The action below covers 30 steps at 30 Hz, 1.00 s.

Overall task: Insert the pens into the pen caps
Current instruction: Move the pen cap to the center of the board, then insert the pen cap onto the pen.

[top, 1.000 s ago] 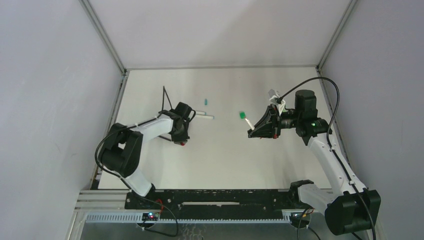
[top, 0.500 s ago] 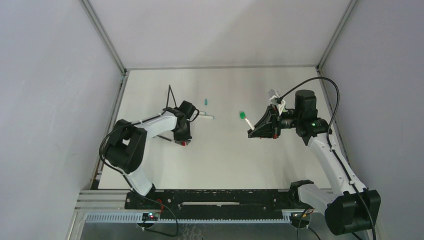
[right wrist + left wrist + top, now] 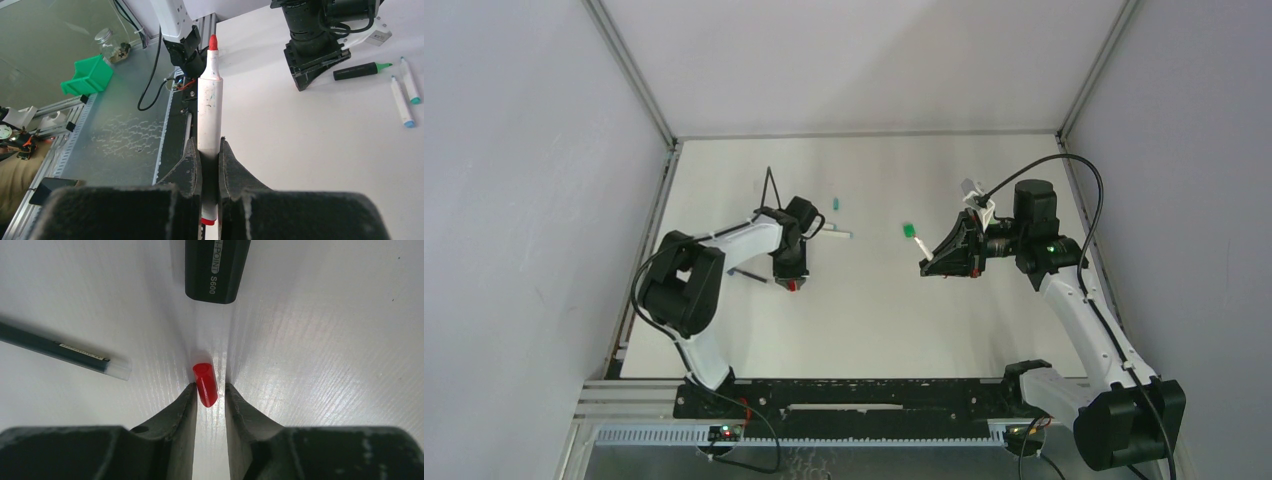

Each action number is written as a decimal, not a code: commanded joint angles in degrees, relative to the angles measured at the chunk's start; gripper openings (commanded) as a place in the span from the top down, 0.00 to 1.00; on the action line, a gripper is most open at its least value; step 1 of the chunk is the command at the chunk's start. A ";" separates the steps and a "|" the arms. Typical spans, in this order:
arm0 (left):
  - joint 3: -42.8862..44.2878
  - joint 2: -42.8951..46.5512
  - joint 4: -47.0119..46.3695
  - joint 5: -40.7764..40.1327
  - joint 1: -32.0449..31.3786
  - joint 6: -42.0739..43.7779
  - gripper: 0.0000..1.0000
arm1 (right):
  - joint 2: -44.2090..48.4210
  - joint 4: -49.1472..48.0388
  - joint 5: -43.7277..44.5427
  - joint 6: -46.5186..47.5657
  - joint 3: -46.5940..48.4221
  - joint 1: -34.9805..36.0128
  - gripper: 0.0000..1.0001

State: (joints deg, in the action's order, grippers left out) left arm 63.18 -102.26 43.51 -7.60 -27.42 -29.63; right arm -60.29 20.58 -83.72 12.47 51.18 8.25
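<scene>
A small red pen cap (image 3: pixel 205 385) lies on the table between my left gripper's (image 3: pixel 209 386) fingertips. The jaws stand narrowly apart around it, the left finger touching it and a slim gap at the right. In the top view the left gripper (image 3: pixel 791 278) points down over this cap (image 3: pixel 792 287). My right gripper (image 3: pixel 208 144) is shut on a white pen with a red tip (image 3: pixel 210 100) and holds it above the table (image 3: pixel 927 265). A thick black marker (image 3: pixel 212 270) lies just beyond the red cap. A thin black pen (image 3: pixel 60 351) lies to its left.
Two white pens, one with a blue tip (image 3: pixel 401 102) and one with a teal tip (image 3: pixel 410 82), lie beyond the left gripper. A chunky green cap (image 3: pixel 909 230) sits between the arms. Grey walls enclose the table on three sides.
The left arm's elbow and forearm have swung slightly right while its gripper stays over the red cap. The right arm and its pen have not moved.
</scene>
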 commanded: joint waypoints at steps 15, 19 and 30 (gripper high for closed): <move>-1.45 -5.09 -2.54 -0.84 2.05 1.37 0.68 | 1.52 -0.01 -1.46 0.08 2.17 -0.08 1.00; -1.99 -4.83 -3.31 -0.31 2.60 1.24 0.71 | 1.58 0.00 -1.50 0.01 2.17 -0.08 1.00; -1.71 -4.62 -3.79 0.65 3.82 1.50 0.69 | 1.65 -0.01 -1.59 0.04 2.13 -0.17 1.00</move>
State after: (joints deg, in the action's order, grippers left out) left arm 64.12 -103.13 43.83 -3.81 -24.75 -28.91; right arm -59.77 20.60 -84.16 12.47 51.18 8.23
